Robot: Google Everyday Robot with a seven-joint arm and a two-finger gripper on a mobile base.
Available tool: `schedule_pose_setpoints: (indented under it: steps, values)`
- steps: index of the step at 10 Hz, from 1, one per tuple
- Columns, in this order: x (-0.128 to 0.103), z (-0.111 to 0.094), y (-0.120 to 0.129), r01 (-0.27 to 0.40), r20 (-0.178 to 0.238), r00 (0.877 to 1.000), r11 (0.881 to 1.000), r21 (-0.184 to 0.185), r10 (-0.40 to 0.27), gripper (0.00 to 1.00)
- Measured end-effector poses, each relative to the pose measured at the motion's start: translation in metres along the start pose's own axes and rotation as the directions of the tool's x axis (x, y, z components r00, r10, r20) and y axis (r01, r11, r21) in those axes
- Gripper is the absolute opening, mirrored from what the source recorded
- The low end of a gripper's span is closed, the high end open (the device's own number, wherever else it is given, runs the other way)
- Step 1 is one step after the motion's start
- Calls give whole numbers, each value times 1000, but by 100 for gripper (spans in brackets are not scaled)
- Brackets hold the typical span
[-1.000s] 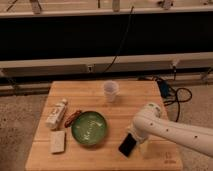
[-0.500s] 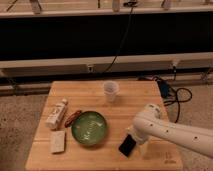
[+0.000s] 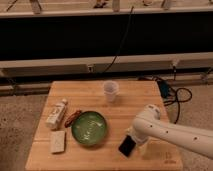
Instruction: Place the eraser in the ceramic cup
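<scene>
Eraser (image 3: 127, 146): lay on tabletop (image 3: 150, 100), beside bowl (image 3: 89, 127).
Gripper (image 3: 136, 141): sat at eraser, likely to grasp; whether apart or clamped could not be told.
Cup (image 3: 111, 91): stood upright, well apart.

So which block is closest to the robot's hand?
The black eraser, right at the gripper near the front right; the pale beige block lies far left.
</scene>
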Motion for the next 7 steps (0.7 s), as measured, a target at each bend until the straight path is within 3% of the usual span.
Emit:
schedule_pose_setpoints:
  steps: [3, 7]
  values:
    - [-3, 2, 1, 6, 5, 1000, 1000, -1, -6, 54]
    - [-6, 3, 0, 10, 7, 1000, 1000, 4, -10, 12]
